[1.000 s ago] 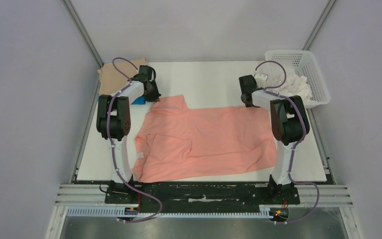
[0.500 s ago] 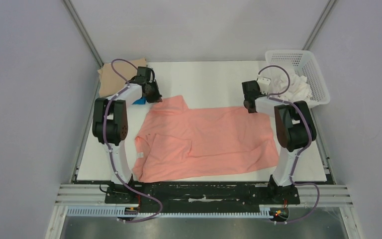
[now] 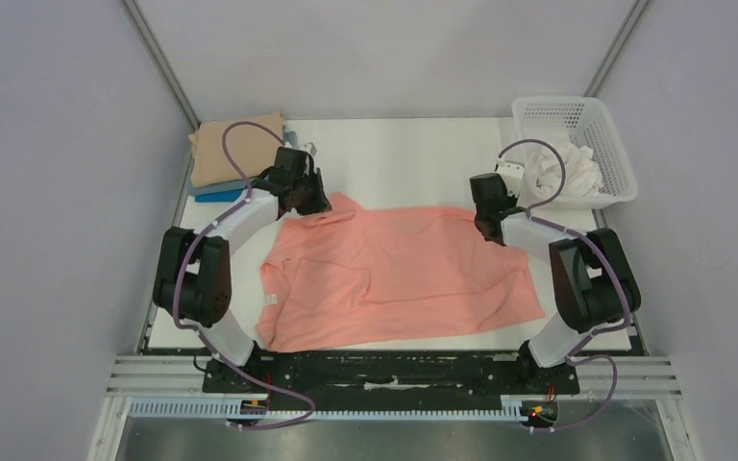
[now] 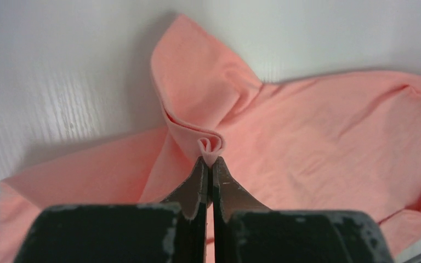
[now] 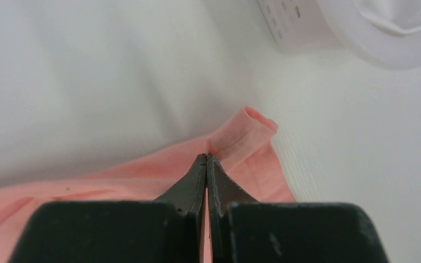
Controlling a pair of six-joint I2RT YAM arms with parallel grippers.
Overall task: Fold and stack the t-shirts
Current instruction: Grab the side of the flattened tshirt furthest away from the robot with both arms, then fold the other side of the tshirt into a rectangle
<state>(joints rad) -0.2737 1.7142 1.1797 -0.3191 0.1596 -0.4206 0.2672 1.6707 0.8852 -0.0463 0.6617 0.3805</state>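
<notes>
Wrist cams: L gripper (image 4: 209,160), R gripper (image 5: 205,157) each pinched tight on 1 pink shirt (image 3: 413,269); only top cam: 1 tan shirt (image 3: 235,149); top cam and R wrist cam: 1 basket (image 3: 557,101).

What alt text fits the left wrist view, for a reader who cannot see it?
The left gripper, seen close from behind, is shut on a small pinched fold of the salmon-pink t-shirt. A pointed flap of the cloth extends beyond the pinch, and the rest of the shirt spreads to both sides over the white table.
</notes>
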